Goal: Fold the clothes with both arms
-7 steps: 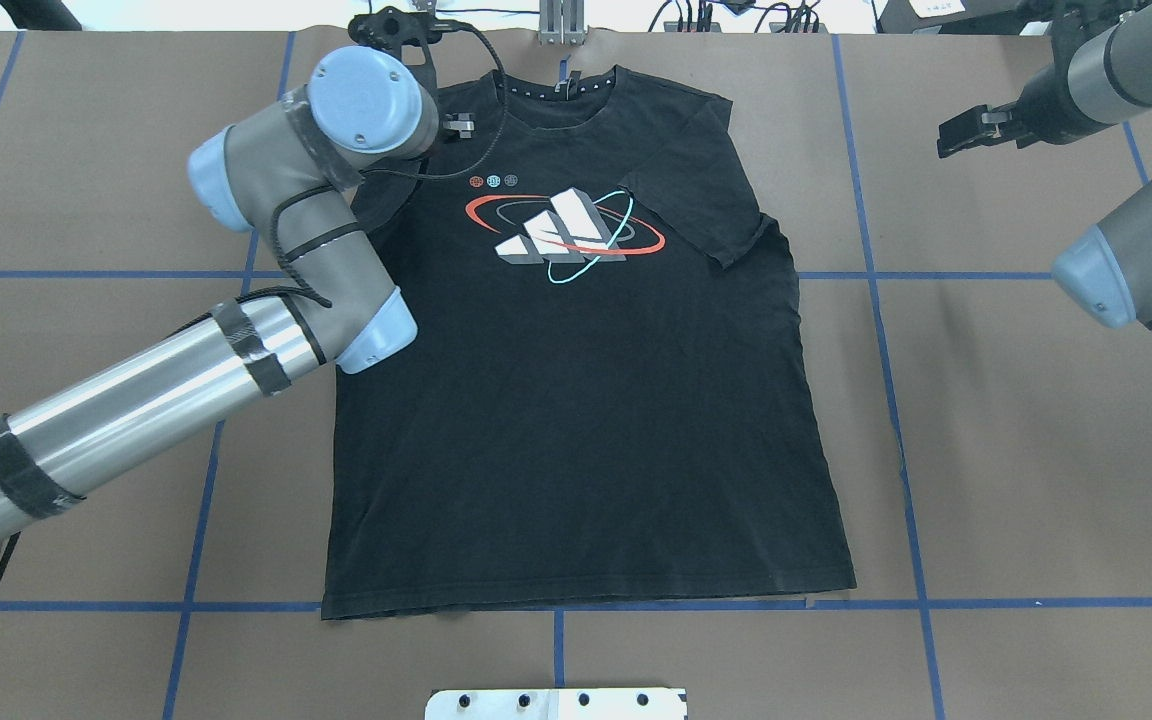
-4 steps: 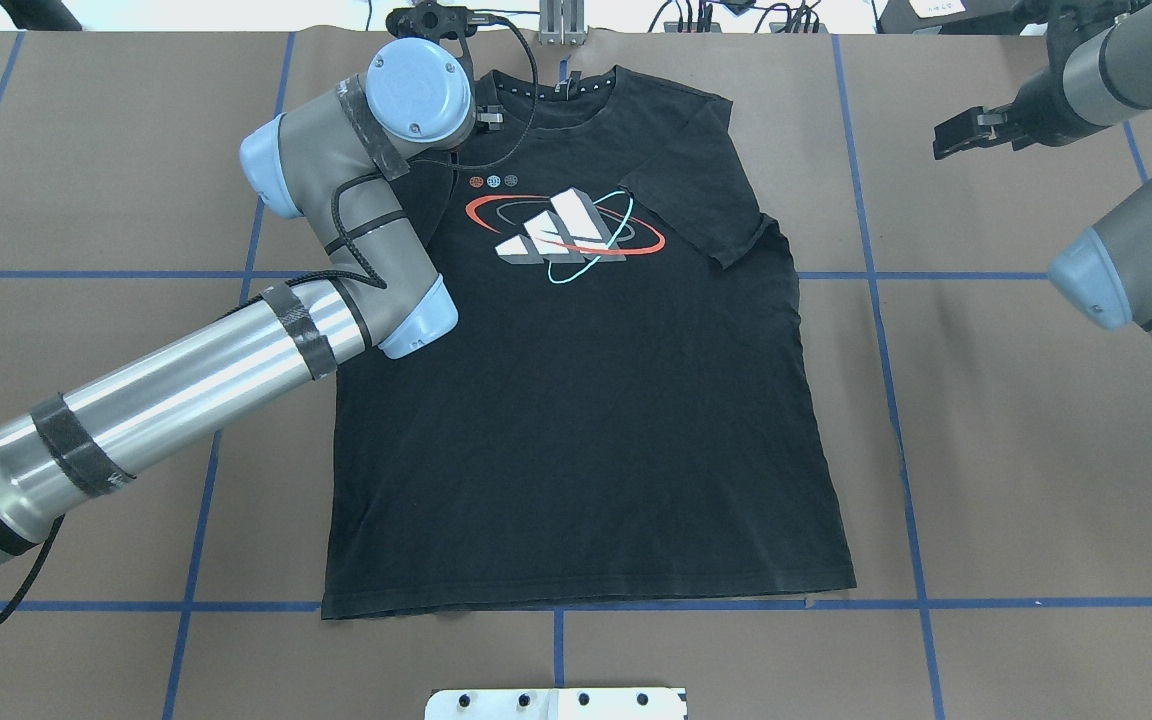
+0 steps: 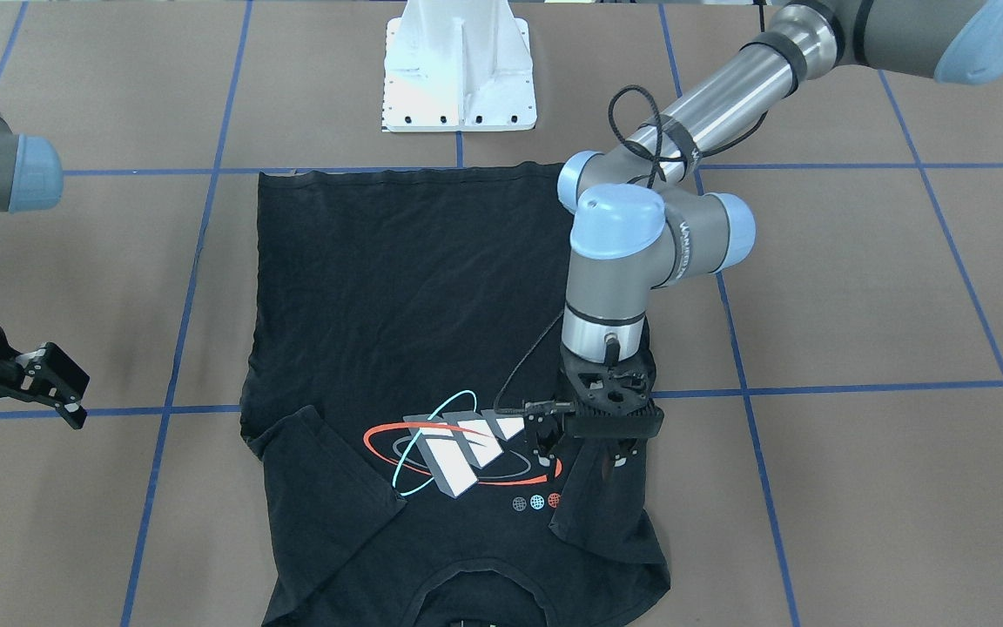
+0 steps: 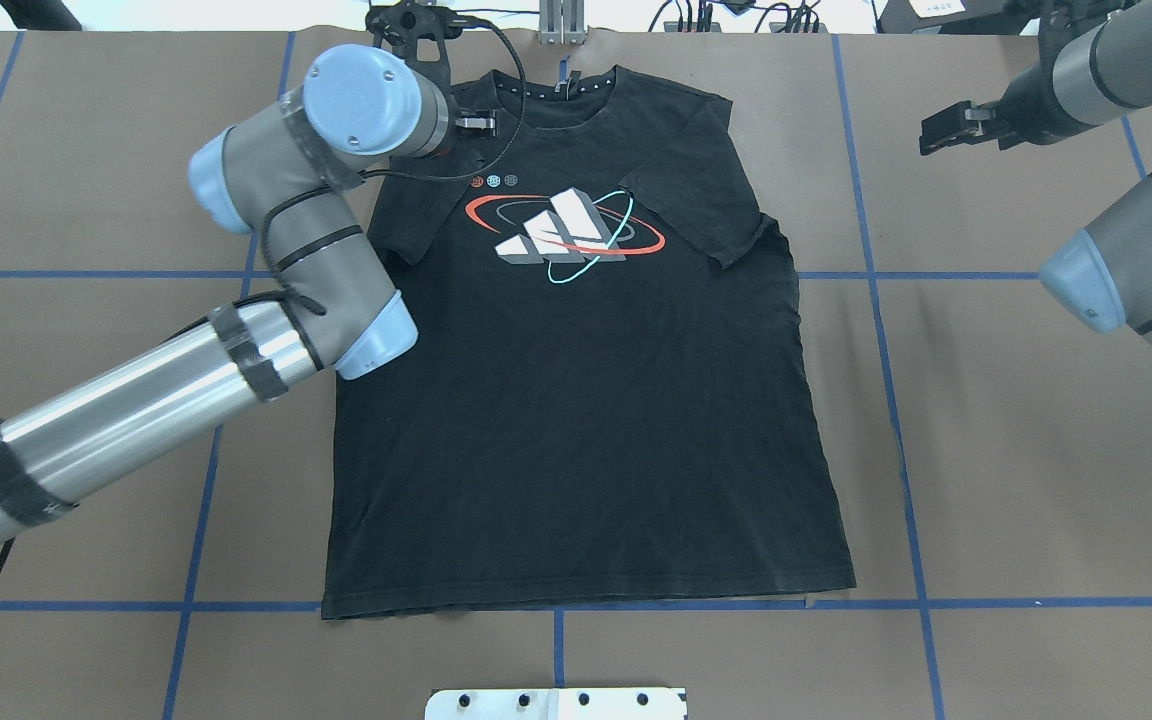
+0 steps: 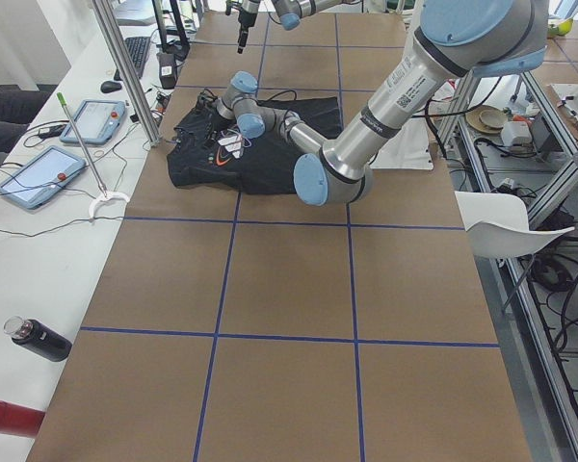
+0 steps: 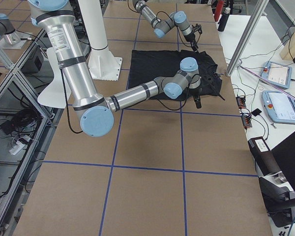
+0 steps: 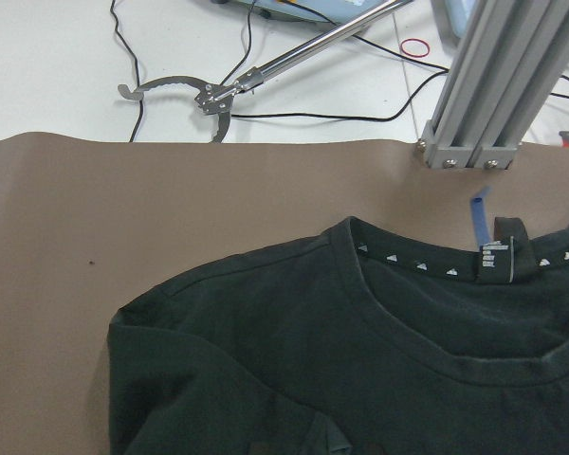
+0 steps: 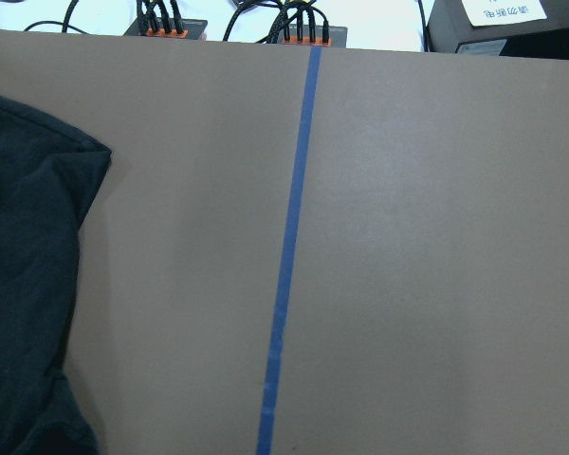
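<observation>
One black shirt (image 4: 586, 420) is laid flat and front up on the brown table (image 4: 1016, 480), with the collar (image 7: 455, 353) at the far edge and the hem toward the pedestal (image 3: 460, 70). Both sleeves are seen folded in over the chest. The left sleeve (image 4: 404, 228) is laid on one side of the graphic (image 4: 561, 235), and the right sleeve (image 4: 706, 195) just beside it on the other.

The left gripper (image 3: 597, 446) is held pointing down over the left sleeve, close to the collar. Its jaws are parted above the black cloth. The sleeve below it is seen lying flat on the shirt. From the left wrist, the collar, its small tag and the shoulder seam are picked out clearly.

The right gripper (image 3: 27, 409) is held well clear of the shirt, above bare table on the robot's right, with its jaws spread and empty. From its wrist camera, the shirt's edge and a blue tape line (image 8: 284, 265) are caught.
</observation>
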Available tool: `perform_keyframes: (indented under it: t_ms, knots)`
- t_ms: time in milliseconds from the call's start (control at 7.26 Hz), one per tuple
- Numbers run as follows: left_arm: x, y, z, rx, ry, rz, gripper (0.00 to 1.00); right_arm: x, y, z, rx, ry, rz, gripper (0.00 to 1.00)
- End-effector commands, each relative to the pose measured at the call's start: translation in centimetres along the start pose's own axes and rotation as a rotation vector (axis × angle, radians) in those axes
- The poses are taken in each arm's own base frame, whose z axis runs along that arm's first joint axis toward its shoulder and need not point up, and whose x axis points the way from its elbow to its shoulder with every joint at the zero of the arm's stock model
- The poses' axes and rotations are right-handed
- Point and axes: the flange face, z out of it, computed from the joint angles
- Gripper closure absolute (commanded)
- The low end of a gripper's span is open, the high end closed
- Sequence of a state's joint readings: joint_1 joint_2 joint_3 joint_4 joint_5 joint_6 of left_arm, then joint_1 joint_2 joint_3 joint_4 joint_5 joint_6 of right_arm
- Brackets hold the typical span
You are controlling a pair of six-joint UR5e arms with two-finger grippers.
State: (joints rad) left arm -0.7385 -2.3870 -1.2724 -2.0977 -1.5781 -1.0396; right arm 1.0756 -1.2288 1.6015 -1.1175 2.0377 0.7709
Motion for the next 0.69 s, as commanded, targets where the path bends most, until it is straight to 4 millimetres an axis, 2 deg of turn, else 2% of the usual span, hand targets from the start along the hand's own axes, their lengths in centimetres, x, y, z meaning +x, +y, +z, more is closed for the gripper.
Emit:
perform_keyframes:
  t_ms: [0,275,413,551]
  knots:
    - [-4.3,3.6,-7.1,-0.035,0.098,0.064,0.0,-4.2,2.7,-2.1,0.013,-0.053,0.081,0.0]
    - [-6.2,6.8,-15.1,-0.073,0.169,0.076,0.0,-5.9,10.8,-3.7,0.007,-0.055,0.092,0.0]
    - [-7.4,9.9,-17.7,-0.096,0.2,0.087,0.0,-6.1,14.7,-5.4,-0.008,-0.06,0.096,0.0]
    - [-7.2,12.2,-19.1,-0.149,0.24,0.083,0.0,-6.9,18.6,-6.9,-0.02,-0.061,0.109,0.0]
